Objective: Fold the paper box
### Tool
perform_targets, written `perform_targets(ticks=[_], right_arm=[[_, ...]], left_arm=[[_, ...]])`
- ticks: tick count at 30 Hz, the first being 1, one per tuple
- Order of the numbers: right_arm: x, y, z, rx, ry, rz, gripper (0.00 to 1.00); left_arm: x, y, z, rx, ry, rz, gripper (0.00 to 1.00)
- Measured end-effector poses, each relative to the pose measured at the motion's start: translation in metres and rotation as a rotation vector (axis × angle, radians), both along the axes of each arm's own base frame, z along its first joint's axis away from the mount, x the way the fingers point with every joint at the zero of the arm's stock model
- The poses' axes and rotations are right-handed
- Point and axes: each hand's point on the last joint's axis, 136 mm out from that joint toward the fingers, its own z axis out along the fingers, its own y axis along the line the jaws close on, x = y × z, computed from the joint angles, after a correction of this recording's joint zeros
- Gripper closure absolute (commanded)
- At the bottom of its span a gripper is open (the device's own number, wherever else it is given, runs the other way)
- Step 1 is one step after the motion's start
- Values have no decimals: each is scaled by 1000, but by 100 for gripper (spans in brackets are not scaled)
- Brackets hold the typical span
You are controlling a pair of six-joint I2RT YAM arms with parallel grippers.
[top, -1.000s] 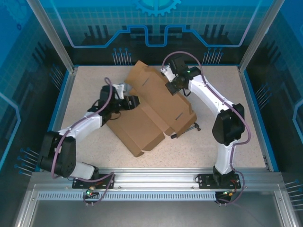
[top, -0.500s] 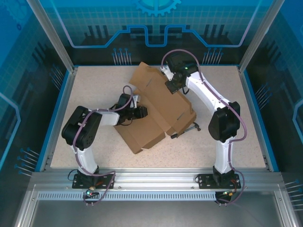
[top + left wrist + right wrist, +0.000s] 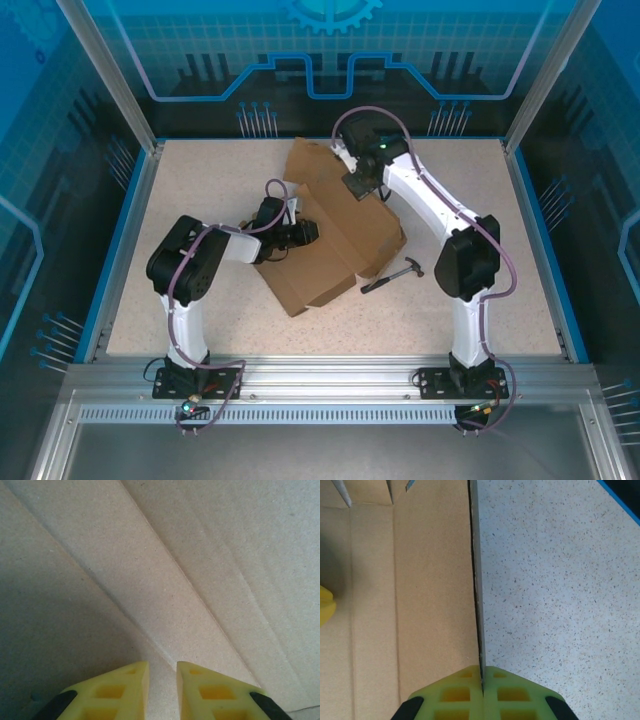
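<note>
The paper box (image 3: 330,265) is a brown corrugated sheet, partly folded, lying mid-table. My right gripper (image 3: 357,187) is at the sheet's far side, shut on the edge of a raised panel. In the right wrist view that panel (image 3: 420,580) stands edge-on and runs straight into the closed fingertips (image 3: 481,675). My left gripper (image 3: 308,232) reaches in from the left and points into the box's middle. In the left wrist view creased cardboard (image 3: 200,555) lies close ahead. The yellow fingertips (image 3: 162,672) stand a narrow gap apart, and I see nothing pinched between them.
A small black-handled hammer (image 3: 392,274) lies on the speckled table (image 3: 200,180) just right of the box's near corner. A blue rim and metal posts bound the table. Bare table (image 3: 560,580) lies on the right of the held panel.
The left arm has folded in, and its gripper moved right into the box while its jaws narrowed. The box shifted left and bunched up, uncovering the hammer. The right gripper kept its hold.
</note>
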Motion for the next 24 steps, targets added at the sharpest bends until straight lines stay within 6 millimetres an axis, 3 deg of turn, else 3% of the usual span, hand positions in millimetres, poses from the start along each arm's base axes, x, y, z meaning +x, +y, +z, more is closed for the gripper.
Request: perform_targets(ticks=[13,24], right_arm=[[-29,58,12,-82,-120,34,100],[-22,57,12,-129,-162,50,100]], left_arm=[[1,-4,1,-12,-6,0,77],[1,-4,2,-14,-12,0,73]])
